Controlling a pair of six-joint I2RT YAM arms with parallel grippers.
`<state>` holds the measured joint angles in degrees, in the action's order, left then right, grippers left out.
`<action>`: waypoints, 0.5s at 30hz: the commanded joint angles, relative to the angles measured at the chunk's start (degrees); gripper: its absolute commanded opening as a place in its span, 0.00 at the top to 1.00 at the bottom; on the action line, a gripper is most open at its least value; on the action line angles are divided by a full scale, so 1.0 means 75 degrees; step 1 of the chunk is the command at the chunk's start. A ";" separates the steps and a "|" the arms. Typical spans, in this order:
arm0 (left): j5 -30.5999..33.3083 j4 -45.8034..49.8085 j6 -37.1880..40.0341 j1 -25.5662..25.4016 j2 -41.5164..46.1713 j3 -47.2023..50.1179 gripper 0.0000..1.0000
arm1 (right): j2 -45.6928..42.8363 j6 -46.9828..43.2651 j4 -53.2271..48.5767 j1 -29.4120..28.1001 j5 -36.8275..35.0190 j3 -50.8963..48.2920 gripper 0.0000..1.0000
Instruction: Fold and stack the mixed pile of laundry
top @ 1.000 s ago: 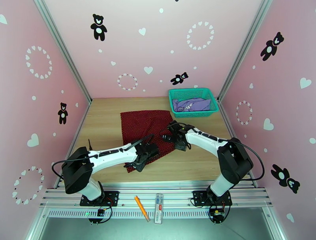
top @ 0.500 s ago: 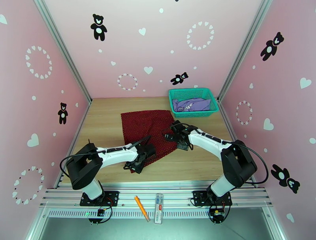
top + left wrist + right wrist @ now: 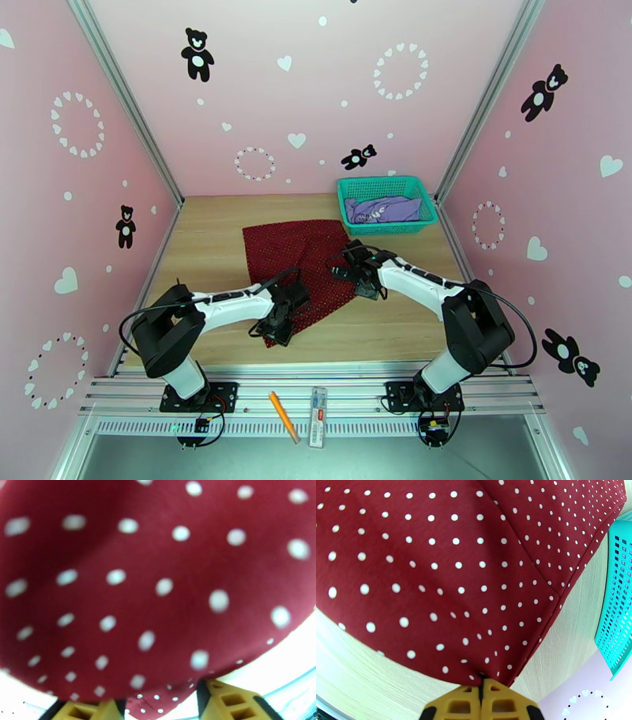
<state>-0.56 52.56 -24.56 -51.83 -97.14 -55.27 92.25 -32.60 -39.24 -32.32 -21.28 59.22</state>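
Note:
The dark red dotted cloth (image 3: 294, 251) lies spread on the wooden table, its near corner bunched under my left gripper (image 3: 278, 325). In the left wrist view the cloth (image 3: 158, 578) hangs blurred right against the lens. A fold of it shows between the yellow fingers (image 3: 231, 703), which stand open. My right gripper (image 3: 360, 278) sits at the cloth's right corner. In the right wrist view its gripper (image 3: 482, 689) is shut on the tip of that corner of the cloth (image 3: 446, 567). The lavender T-shirt (image 3: 383, 209) lies inside the teal basket (image 3: 391, 230).
The teal basket stands at the table's back right corner, its mesh wall (image 3: 618, 598) close to my right gripper. An orange pencil (image 3: 282, 416) and a clear flat pack (image 3: 317, 427) lie on the metal rail in front of the arm bases. Pink walls enclose the table.
My left arm has drawn its elbow back and its gripper has shifted slightly, dragging the cloth's near corner to the right. My right gripper has moved a little to the right with the cloth's right corner.

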 commanded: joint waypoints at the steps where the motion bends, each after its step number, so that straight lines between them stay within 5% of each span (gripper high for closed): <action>1: -0.0421 -0.0249 -0.0052 0.0039 -0.0382 0.0237 0.57 | 0.0087 -0.0036 -0.0100 0.0043 -0.0175 -0.0081 1.00; 8: -0.0440 -0.0269 -0.0251 0.0032 -0.0239 0.0262 1.00 | 0.0088 -0.0022 -0.0112 0.0042 -0.0192 -0.0068 1.00; 15: 0.0313 0.0650 -0.0454 0.0032 0.0773 -0.0213 1.00 | -0.0223 0.0045 -0.0210 0.0040 -0.0168 -0.0059 1.00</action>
<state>-1.67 52.86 -26.63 -51.83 -95.59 -55.33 92.25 -32.58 -39.29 -32.23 -21.54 59.22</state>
